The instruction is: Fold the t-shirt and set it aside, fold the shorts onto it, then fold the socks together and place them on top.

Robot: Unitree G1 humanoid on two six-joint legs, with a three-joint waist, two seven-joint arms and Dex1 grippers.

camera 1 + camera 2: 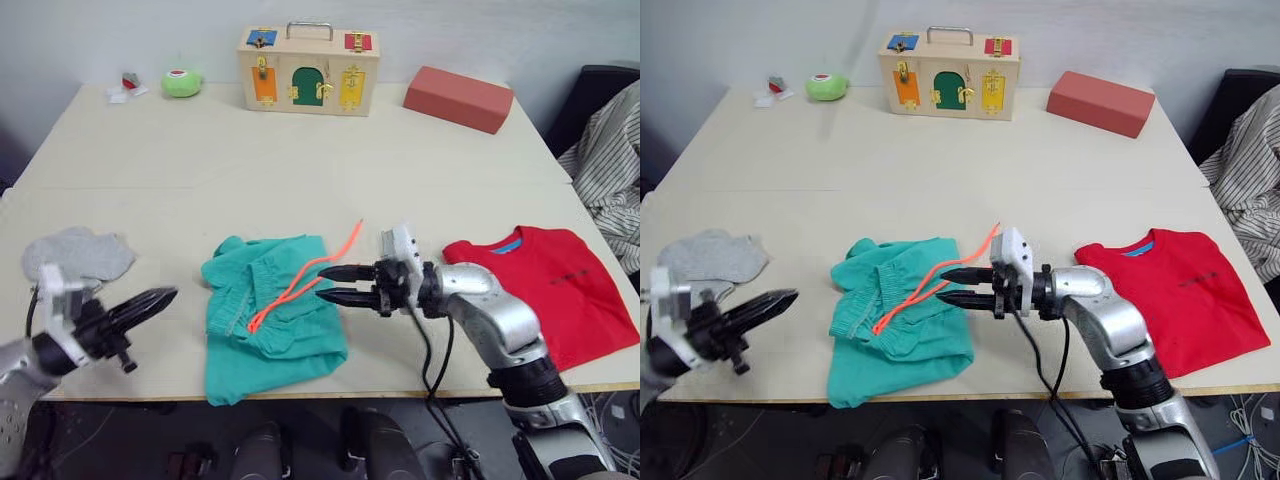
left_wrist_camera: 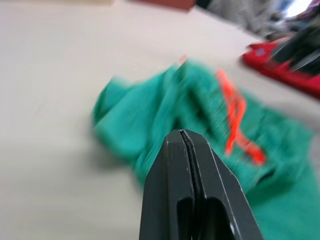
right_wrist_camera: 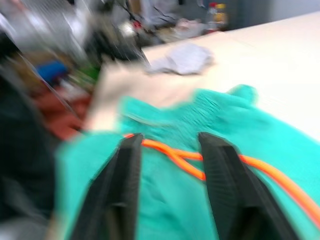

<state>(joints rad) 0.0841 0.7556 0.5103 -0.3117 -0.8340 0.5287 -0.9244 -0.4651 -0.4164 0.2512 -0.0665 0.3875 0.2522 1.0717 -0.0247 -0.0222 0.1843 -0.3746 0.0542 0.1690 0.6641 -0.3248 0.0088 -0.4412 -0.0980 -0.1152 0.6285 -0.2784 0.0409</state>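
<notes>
A: Step 1 looks done. The t-shirt [image 1: 550, 285] lies folded flat by the table's [image 1: 300, 160] right edge, near the front, blue neck label showing.

B: And now the shorts [image 1: 270, 315]. They're bunched near the middle of the front edge, teal cloth with a ribbed, gathered waistband, and the orange drawstring [image 1: 305, 280] snakes across them. Not folded yet, I'd say, just a loose heap.

A: The right gripper [image 1: 338, 283] sits over their right side, its 2 black fingers a small way apart with the cord running between them in the wrist view. Nothing is pinched yet, I'd judge, though that view is blurred.

B: The left gripper [image 1: 150, 303] hangs off the shorts' left side, near the front edge, fingers pressed together and empty.

A: The socks [image 1: 78, 255] wait untouched by the left edge, a soft grey knit lump.

B: So 2 of 3 garments remain: shorts onto the shirt, then socks on top. It's all limp fabric, so expect sagging when lifted.
</notes>
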